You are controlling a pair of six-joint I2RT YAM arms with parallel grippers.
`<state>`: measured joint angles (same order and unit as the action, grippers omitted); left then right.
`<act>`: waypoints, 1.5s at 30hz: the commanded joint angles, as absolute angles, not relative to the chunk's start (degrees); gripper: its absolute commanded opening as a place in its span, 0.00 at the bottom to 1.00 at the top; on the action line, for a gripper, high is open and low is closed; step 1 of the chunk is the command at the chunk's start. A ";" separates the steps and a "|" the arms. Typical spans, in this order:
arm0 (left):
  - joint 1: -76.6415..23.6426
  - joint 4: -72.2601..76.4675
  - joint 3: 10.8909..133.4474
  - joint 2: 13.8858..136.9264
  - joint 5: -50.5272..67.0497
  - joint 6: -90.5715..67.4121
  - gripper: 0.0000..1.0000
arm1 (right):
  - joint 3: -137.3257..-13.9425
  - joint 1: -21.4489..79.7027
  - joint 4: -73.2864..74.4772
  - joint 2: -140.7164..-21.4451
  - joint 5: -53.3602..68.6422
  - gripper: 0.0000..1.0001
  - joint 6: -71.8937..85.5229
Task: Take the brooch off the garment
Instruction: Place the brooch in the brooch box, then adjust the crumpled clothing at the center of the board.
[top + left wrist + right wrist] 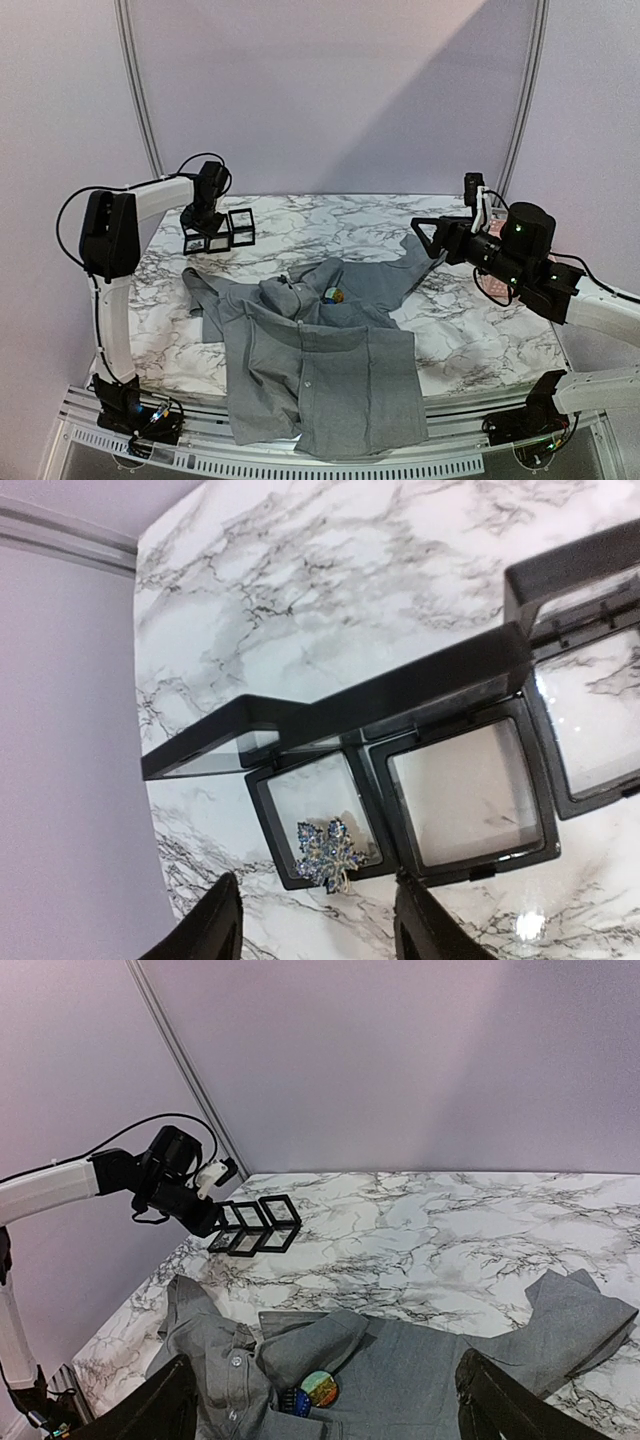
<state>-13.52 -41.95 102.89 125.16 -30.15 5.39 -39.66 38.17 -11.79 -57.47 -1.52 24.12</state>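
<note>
The grey shirt (pixel 320 370) lies spread on the marble table, its hem hanging over the near edge. A round multicoloured brooch (pixel 320 1388) sits by the collar, with a small dark blue piece (pixel 297 1401) beside it; it also shows in the top view (pixel 335 294). My right gripper (pixel 425 238) is open and empty, held above the shirt's right sleeve (pixel 575 1320). My left gripper (pixel 320 930) is open over several black display boxes (pixel 220 232). A blue jewelled leaf brooch (pixel 330 855) lies on the near rim of the leftmost box (pixel 262 810), just ahead of the open fingers, not held.
Three open black boxes with hinged lids stand in a row at the far left of the table (pixel 255 1227); the middle box (pixel 465 790) and the right box (pixel 590 720) hold no brooch. The table's left edge (pixel 150 810) is close to the boxes. Grey walls stand behind.
</note>
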 commanded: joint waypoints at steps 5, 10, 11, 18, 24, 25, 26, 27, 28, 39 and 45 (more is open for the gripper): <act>-15.48 -40.09 98.14 111.10 -18.52 2.81 0.65 | -39.72 37.80 -11.93 -58.76 -0.66 0.88 22.45; -23.09 -38.61 93.15 103.14 -17.52 5.17 0.72 | -41.63 37.81 -11.22 -62.22 1.24 0.88 22.65; -24.55 -38.85 92.75 102.28 -15.31 4.95 0.73 | -41.92 37.84 -11.21 -63.14 0.90 0.88 23.02; -35.05 -37.61 91.93 101.35 6.13 1.06 0.89 | -46.01 37.50 -8.73 -72.86 -1.46 0.88 27.29; -41.86 -35.80 94.89 107.26 12.72 -3.63 1.00 | -48.29 31.82 -2.90 -83.11 -2.34 0.84 38.21; -42.03 -35.85 95.26 108.57 13.88 -4.87 0.99 | -47.97 31.63 -3.15 -83.79 -1.86 0.84 39.37; -42.28 -35.85 95.43 109.56 14.18 -5.63 1.00 | -47.83 31.57 -3.31 -84.16 -1.67 0.84 40.09; -42.88 -35.66 95.45 110.41 13.24 -6.27 1.00 | -47.81 31.60 -3.09 -84.68 -1.63 0.84 40.45; -43.48 -35.60 95.45 111.06 11.83 -6.29 1.00 | -47.93 31.61 -2.65 -85.02 -1.98 0.84 40.86; -46.61 -39.64 100.54 119.55 -3.36 -6.88 1.00 | -49.38 30.53 2.01 -90.99 -4.61 0.83 47.08; -47.02 -41.63 103.94 123.09 -4.49 -6.04 1.00 | -51.26 30.45 0.79 -94.81 -3.51 0.80 47.22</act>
